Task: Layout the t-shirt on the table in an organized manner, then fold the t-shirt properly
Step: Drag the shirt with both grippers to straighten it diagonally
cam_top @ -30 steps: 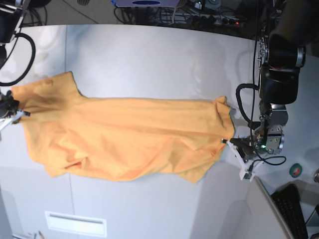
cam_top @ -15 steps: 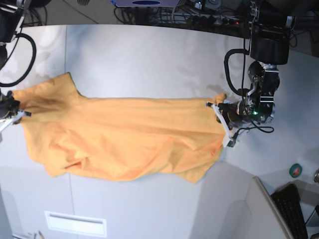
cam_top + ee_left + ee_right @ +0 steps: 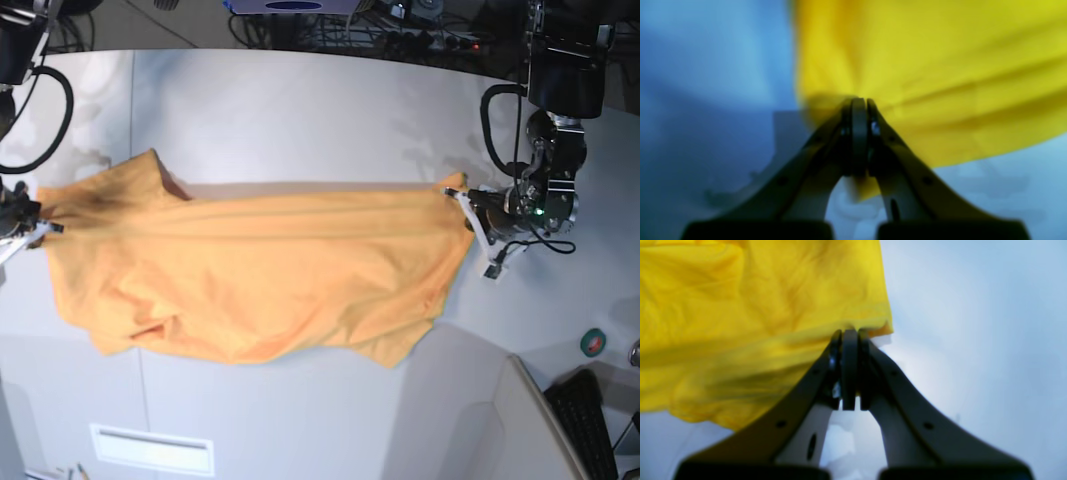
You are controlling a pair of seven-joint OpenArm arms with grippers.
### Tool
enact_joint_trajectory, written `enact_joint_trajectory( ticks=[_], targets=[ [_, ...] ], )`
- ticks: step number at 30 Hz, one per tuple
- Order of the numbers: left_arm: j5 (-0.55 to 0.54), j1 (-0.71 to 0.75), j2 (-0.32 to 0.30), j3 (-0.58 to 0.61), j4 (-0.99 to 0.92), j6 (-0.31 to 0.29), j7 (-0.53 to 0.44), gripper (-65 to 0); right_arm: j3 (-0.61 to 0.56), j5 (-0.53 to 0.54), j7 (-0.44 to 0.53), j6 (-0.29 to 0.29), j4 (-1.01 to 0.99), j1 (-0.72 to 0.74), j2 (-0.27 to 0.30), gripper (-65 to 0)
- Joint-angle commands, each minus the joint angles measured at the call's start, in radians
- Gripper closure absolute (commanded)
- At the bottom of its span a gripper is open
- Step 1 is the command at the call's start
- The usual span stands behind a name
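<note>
We have the t-shirt point(image 3: 250, 270) stretched from nine to three o'clock across the table point(image 3: 300, 110) so it spreads flat for folding. Our right gripper point(image 3: 45, 228) is clamped on its nine o'clock edge, our left gripper point(image 3: 462, 195) on the opposite corner.

One t-shirt point(image 3: 260, 275), orange-yellow, lies stretched across the middle of one white table point(image 3: 300, 110). Two robot arms are in view: the left gripper point(image 3: 462, 196) at the shirt's right end and the right gripper point(image 3: 40, 228) at its left end. Near the right edge sit one green roll of tape point(image 3: 593, 342) and one black keyboard point(image 3: 588, 425). One white label point(image 3: 152, 449) lies near, left.
</note>
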Motion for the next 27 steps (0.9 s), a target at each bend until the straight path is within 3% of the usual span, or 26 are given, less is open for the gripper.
enact_joint_trajectory(
  ticks=[1,7,14,20,27],
  targets=[
    [0.004,-0.022,-0.026,-0.004,0.013,0.005,-0.01,0.0,0.006,0.007,0.013,-0.002,0.022,0.006,0.021,0.0],
    [-0.003,-0.068,-0.052,-0.011,0.016,0.005,-0.006,0.0,0.005,0.009,0.013,-0.002,0.022,-0.02,-0.011,0.0],
    [0.002,-0.021,0.01,-0.004,0.161,0.004,0.03,0.0,0.005,0.009,0.016,-0.002,0.024,-0.038,-0.022,0.0],
    [0.002,-0.041,0.042,-0.014,0.111,0.007,0.025,0.0,0.005,0.013,0.01,-0.002,0.154,-0.035,-0.04,0.0],
    [-0.007,-0.03,0.039,-0.017,0.191,0.004,0.031,0.0,0.005,0.007,-0.129,-0.002,0.214,0.127,-0.055,0.0]
  ],
)
